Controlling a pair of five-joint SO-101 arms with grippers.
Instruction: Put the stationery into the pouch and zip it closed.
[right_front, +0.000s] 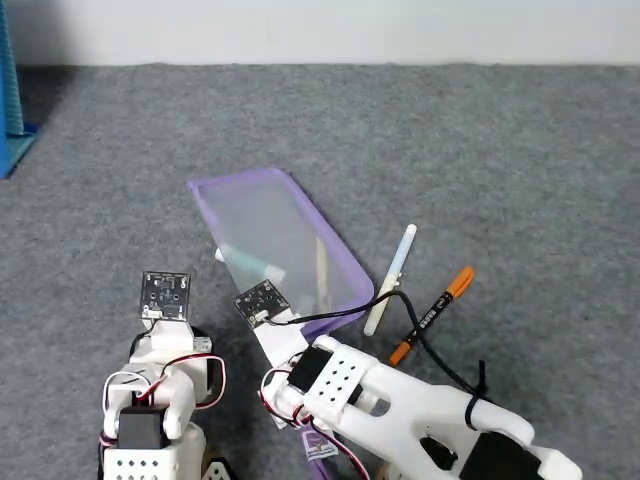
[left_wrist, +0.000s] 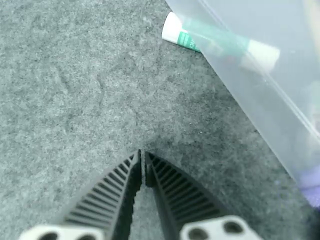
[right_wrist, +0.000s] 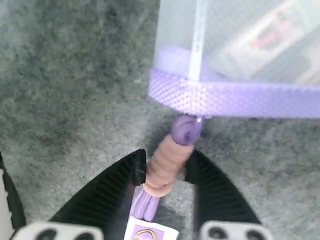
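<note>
The right gripper (right_wrist: 166, 156) is closing around the peach tubular zip pull (right_wrist: 165, 170) at the near end of the translucent purple-edged pouch (right_front: 240, 179), so it is best drawn straight along the zip line, low and steady; a sideways tug would likely drag the light pouch over the grey carpet (right_front: 500, 150) (the left gripper (left_wrist: 142, 156), jaws pressed together on nothing just beside the pouch's long side, could pin it). The pouch lies flat, long axis diagonal—far end leftward, near end toward the right arm—with a slim white pen (right_front: 392, 275) and an orange pen (right_front: 435, 310) outside, alongside it.
</note>
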